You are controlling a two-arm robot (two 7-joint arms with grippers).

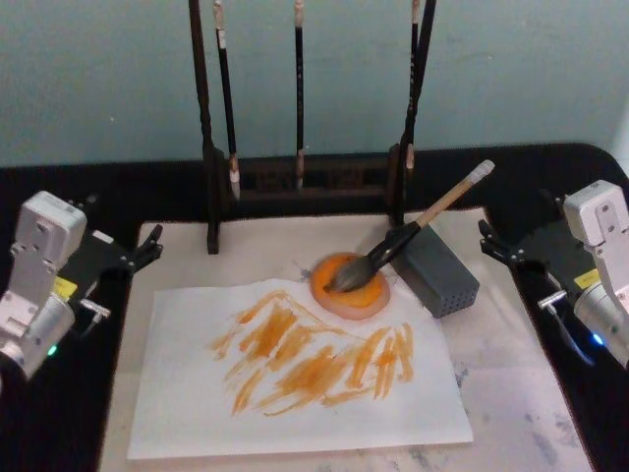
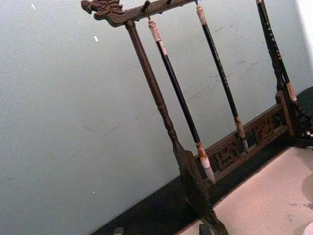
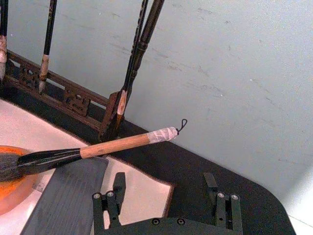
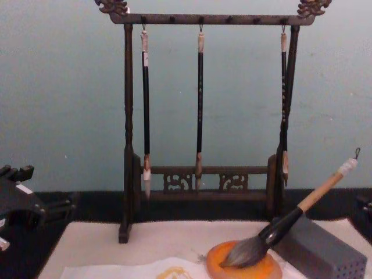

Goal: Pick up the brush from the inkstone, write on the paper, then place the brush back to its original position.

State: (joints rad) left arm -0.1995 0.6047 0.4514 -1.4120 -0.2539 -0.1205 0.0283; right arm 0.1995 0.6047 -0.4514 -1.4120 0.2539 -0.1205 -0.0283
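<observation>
The brush lies at a slant, its fat grey tuft resting in the round orange inkstone and its tan handle leaning over a grey block. In the right wrist view the brush crosses just beyond my right gripper, which is open and holds nothing. The white paper, covered with orange strokes, lies in front of the inkstone. My left gripper is open at the mat's left edge. My right gripper sits at the mat's right edge, a little way from the brush's white end.
A dark wooden rack with three thin black brushes hanging from it stands at the back of the beige mat. A black table surface surrounds the mat. A pale wall rises behind the rack.
</observation>
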